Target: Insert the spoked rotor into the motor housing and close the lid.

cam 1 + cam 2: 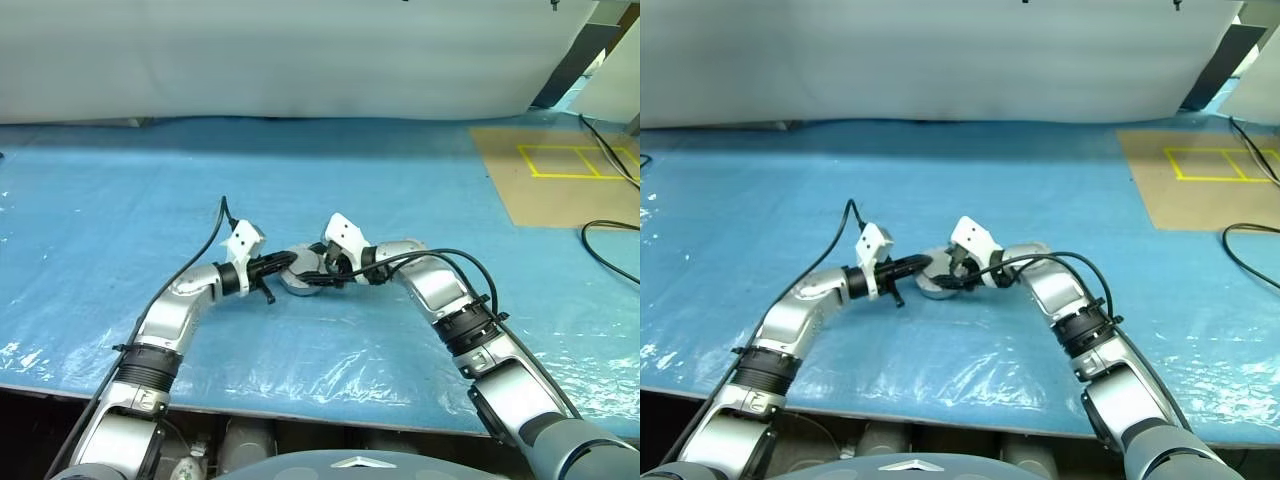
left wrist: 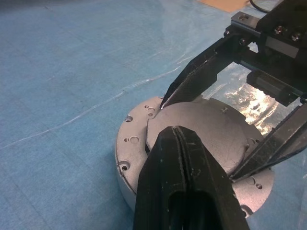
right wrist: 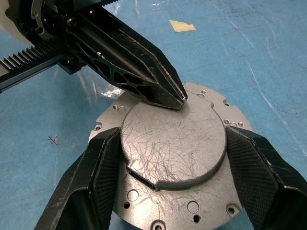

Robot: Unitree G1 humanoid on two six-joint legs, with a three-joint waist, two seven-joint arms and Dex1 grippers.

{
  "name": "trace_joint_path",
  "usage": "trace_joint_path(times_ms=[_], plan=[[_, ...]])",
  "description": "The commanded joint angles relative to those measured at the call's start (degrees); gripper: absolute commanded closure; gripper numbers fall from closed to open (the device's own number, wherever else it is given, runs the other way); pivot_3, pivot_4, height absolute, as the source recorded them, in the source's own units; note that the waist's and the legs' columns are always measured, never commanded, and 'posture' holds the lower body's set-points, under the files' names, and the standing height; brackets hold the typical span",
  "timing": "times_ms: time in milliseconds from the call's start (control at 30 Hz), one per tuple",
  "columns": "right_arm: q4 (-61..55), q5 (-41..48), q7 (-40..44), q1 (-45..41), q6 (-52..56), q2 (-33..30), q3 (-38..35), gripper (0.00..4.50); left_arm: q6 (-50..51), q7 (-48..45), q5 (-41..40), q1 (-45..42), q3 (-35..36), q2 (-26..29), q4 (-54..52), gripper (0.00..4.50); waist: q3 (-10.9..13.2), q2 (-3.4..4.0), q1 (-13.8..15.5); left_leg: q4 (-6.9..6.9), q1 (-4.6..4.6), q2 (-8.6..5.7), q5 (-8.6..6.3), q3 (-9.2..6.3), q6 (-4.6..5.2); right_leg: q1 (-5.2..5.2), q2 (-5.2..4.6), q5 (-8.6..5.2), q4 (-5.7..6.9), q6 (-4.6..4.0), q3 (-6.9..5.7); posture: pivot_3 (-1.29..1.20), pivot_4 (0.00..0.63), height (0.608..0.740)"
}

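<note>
Right hand [image 3: 170, 158] astride flat lid [image 3: 172, 143], face up.

The lid [image 3: 172, 143] lies flat on the motor housing [image 3: 192, 206], mid-table [image 1: 120, 200] towards the front edge. The left gripper [image 3: 180, 98] touches the lid's top face from the left; the right gripper [image 3: 168, 177] straddles it (one finger each side).

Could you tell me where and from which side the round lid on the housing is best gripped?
Grip the lid by its curved rim, one finger on each opposite side, coming from the right at a low slant, as the right gripper straddles it. It is flat with a thin edge; the housing flange below blocks lower access.
</note>
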Motion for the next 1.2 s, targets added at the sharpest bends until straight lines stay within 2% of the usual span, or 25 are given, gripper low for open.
trace_joint_path(times_ms=[33,133,200,300,467,600,633,767,867,1033,1200], plan=[[12.8,-5.4,-1.6,4.3,-0.6,-3.4,2.1,1.52,0.4,-3.1,0.1,1.6,-1.9,0.6,-2.5,4.50,0.0,0.01,0.0,-0.01,0.04,0.00,0.00,0.00,0.00,-0.03,0.00,-0.01,-0.03,0.01,0.00,0.00,0.150,0.740],[14.0,-5.4,-2.5,4.2,-2.8,-3.1,1.0,1.52,0.4,-4.3,0.7,2.6,-2.8,1.2,-3.8,4.50,0.0,0.01,0.0,-0.07,-0.01,-0.01,0.00,0.00,0.00,-0.08,-0.01,-0.01,-0.15,0.02,0.00,0.00,0.150,0.740],[12.6,-4.5,-3.0,4.4,-1.9,-1.8,0.5,0.79,0.1,-4.7,1.5,3.0,-3.4,1.7,-3.9,4.50,0.0,-0.01,0.0,-0.10,-0.02,-0.01,0.00,0.01,0.01,-0.09,-0.01,-0.01,-0.19,0.02,0.00,0.00,0.150,0.740],[9.0,-3.5,-0.8,4.7,0.8,-1.8,1.2,0.02,0.1,-4.3,1.5,3.0,-3.0,1.6,-3.5,4.50,0.0,-0.02,0.0,-0.15,-0.08,-0.02,-0.01,0.01,0.01,-0.16,-0.01,-0.02,-0.20,0.02,0.00,0.00,0.150,0.740],[1.4,0.1,1.4,4.8,2.1,-3.3,-2.8,0.02,0.2,-3.3,1.3,2.3,-2.4,1.0,-3.0,4.50,0.1,-0.06,0.4,-0.17,-0.27,-0.03,0.00,0.04,0.01,-0.19,-0.02,-0.01,-0.26,0.02,0.01,0.00,0.150,0.740],[-4.9,4.2,3.3,4.7,2.0,-4.8,-7.0,0.02,0.4,-2.6,1.2,1.8,-1.8,0.3,-2.5,4.50,0.1,-0.07,0.6,-0.16,-0.98,0.00,0.08,0.13,-0.11,-0.52,0.04,0.19,-0.25,-0.29,-0.04,0.00,0.150,0.740],[-5.8,5.4,3.6,4.7,1.8,-5.0,-8.2,0.02,0.4,-2.6,1.2,1.7,-1.6,0.3,-2.4,4.50,0.1,-0.12,0.5,-0.16,-1.24,-0.01,0.14,0.15,-0.19,-0.73,0.11,0.35,-0.21,-0.07,-0.05,0.00,0.150,0.740],[-9.7,7.8,5.2,5.6,1.0,-6.3,-10.0,0.02,0.2,-2.6,1.4,1.7,-1.3,0.3,-2.1,4.50,0.3,-0.15,0.5,0.22,-2.17,0.00,0.18,0.20,-0.25,-1.47,0.22,0.38,0.22,-0.05,-0.24,0.00,0.150,0.740],[-9.9,10.3,4.0,5.4,3.4,-5.7,-13.0,0.02,0.4,-2.7,1.2,1.8,-1.2,0.2,-2.5,4.50,0.8,-0.19,0.0,0.51,-2.28,0.03,0.12,0.12,-0.32,-1.48,0.21,0.39,0.37,-0.05,-0.41,0.00,0.150,0.740],[-9.7,18.3,4.0,5.5,17.5,-5.4,-17.8,0.02,0.4,-2.3,1.3,1.9,-1.4,0.2,-3.2,4.50,1.1,-0.07,-0.1,0.61,-2.11,0.08,0.12,0.09,-0.31,-1.35,0.20,0.38,0.43,-0.08,-0.39,0.00,0.150,0.740],[-2.9,24.9,2.0,3.8,36.8,-3.4,-20.8,0.02,0.4,-2.2,1.4,2.3,-1.2,0.4,-3.4,4.50,1.1,-0.06,0.0,0.66,-2.08,0.07,0.13,0.12,-0.30,-1.30,0.20,0.39,0.50,-0.11,-0.38,0.00,0.150,0.740]])
